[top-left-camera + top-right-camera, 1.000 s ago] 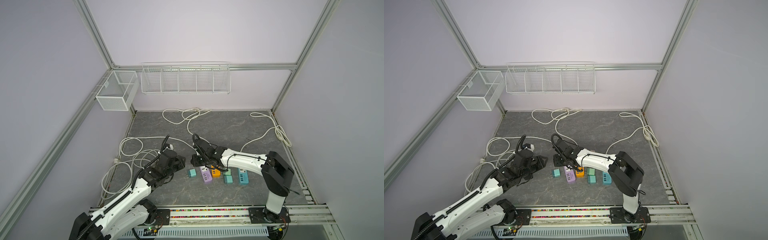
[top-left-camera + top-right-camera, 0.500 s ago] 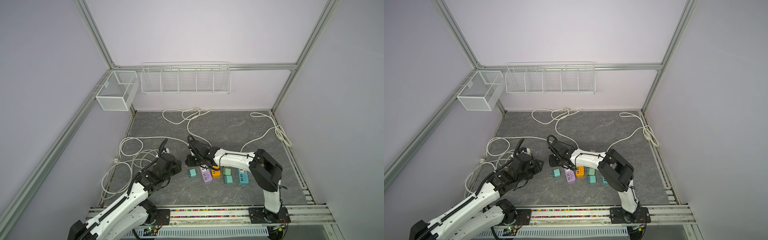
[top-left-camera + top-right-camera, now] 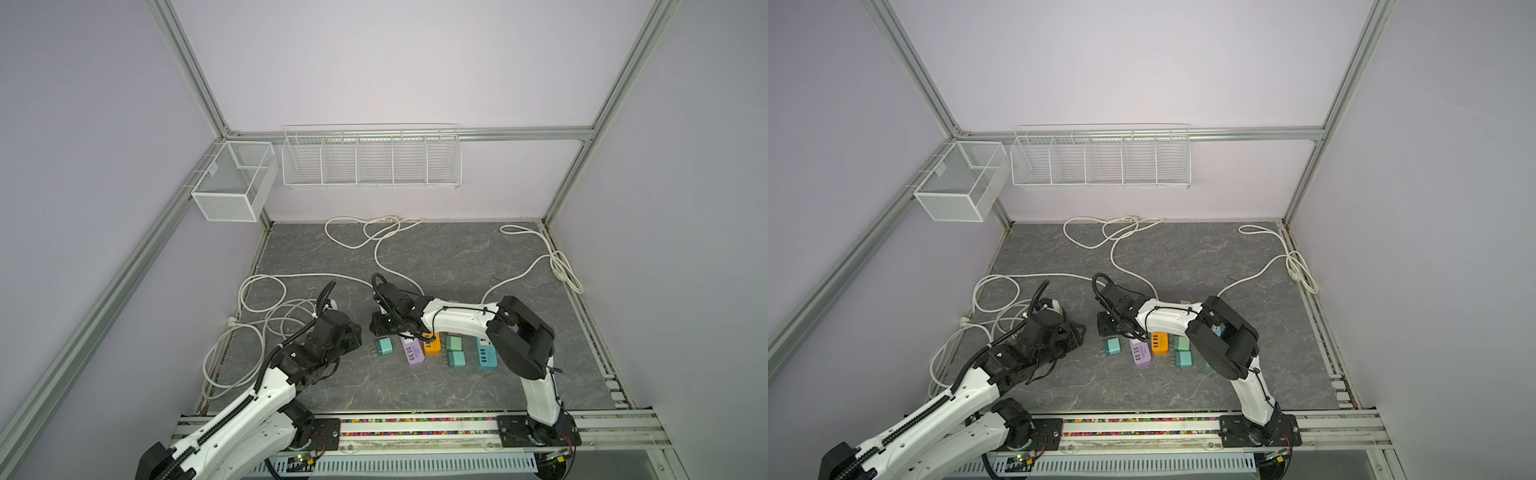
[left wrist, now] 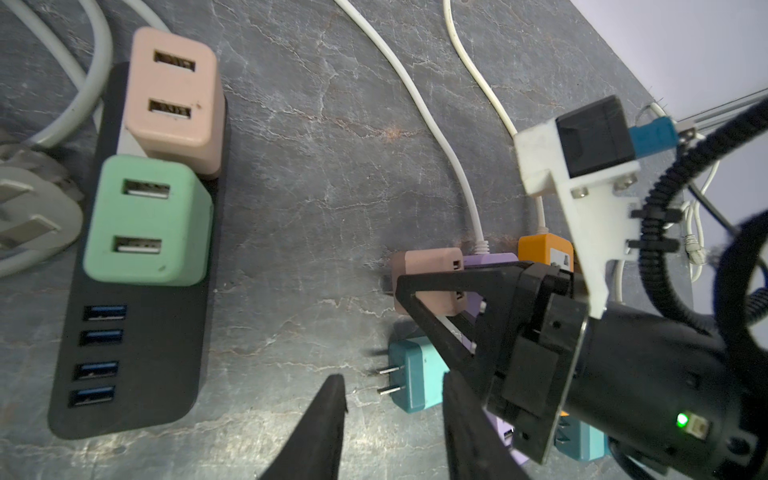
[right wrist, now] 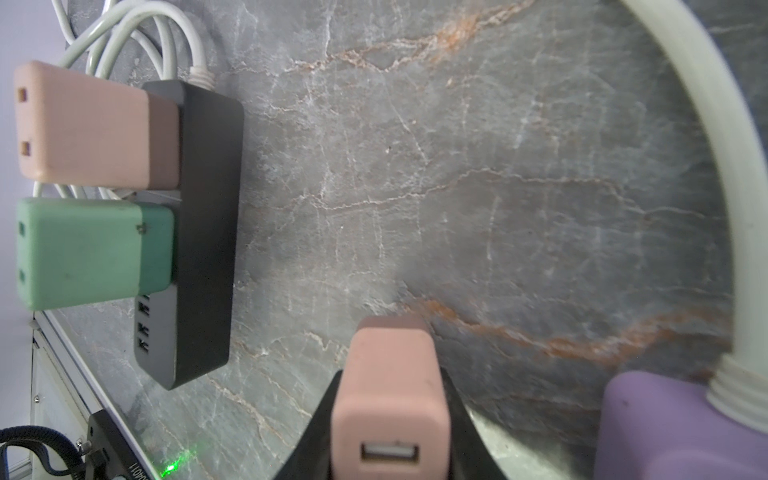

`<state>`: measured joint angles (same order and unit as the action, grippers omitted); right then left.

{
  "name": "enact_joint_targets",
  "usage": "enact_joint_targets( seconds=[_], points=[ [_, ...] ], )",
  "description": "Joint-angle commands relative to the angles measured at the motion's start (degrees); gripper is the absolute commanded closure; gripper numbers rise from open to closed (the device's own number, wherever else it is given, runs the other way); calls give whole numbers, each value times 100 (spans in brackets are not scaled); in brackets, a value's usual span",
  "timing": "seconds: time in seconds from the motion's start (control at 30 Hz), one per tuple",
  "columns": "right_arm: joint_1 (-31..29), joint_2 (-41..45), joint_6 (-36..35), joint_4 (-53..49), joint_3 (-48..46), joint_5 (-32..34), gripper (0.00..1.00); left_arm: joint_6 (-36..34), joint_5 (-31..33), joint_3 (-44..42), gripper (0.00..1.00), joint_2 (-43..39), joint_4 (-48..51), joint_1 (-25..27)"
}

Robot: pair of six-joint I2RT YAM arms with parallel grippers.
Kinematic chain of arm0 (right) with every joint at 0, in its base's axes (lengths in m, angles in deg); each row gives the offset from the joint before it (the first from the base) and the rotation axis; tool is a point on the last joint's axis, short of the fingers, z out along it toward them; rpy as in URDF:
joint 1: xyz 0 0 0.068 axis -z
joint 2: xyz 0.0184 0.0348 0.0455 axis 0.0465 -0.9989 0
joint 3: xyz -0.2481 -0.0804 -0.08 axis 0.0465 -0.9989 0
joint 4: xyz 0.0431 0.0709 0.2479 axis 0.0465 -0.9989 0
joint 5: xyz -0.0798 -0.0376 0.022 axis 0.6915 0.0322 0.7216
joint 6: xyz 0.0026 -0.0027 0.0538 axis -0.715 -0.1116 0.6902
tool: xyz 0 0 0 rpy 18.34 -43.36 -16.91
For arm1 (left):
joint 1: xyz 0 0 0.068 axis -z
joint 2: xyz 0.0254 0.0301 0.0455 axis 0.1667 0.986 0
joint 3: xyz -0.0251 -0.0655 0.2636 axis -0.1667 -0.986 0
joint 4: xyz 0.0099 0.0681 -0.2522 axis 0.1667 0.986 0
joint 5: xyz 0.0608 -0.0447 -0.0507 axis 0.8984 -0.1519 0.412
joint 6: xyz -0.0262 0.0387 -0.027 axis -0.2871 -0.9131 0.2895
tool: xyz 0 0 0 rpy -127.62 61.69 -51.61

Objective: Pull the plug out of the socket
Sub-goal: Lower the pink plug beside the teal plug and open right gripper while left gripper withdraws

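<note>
— Which step?
— Pink plug [image 5: 390, 419] is out, well apart from the strip [image 4: 137, 353], pinched by the right gripper [image 5: 390, 374]. The left gripper [image 4: 392, 380] is spread, empty.
— Next?
— Probably lower it, then release.

Prongs of pink plug [image 5: 390, 399] hidden; purple strip [image 5: 681, 428] cut off by edge.
</note>
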<state>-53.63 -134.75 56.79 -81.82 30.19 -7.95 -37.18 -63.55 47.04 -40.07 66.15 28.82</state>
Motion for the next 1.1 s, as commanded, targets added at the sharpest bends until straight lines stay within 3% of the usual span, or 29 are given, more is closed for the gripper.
enact_joint_targets(
  seconds=[0.0, 0.37, 0.6, 0.8, 1.07],
  points=[
    [27, -93, 84, -22, 60, 62, 69, 24, 114, -45, 60, 15, 19, 8],
    [53, 323, -78, -213, -49, 294, 44, -7, 146, -24, 59, 18, 42, 9],
    [54, 1028, -362, -271, -376, 363, 30, -110, 250, 82, 55, -22, 370, -16],
    [73, 1772, -841, -226, -863, 292, 20, -144, 527, 166, 45, -103, 1001, -84],
    [92, 2359, -1386, 55, -1577, 153, 6, -104, 965, 109, 21, -286, 1609, -188]
  ],
)
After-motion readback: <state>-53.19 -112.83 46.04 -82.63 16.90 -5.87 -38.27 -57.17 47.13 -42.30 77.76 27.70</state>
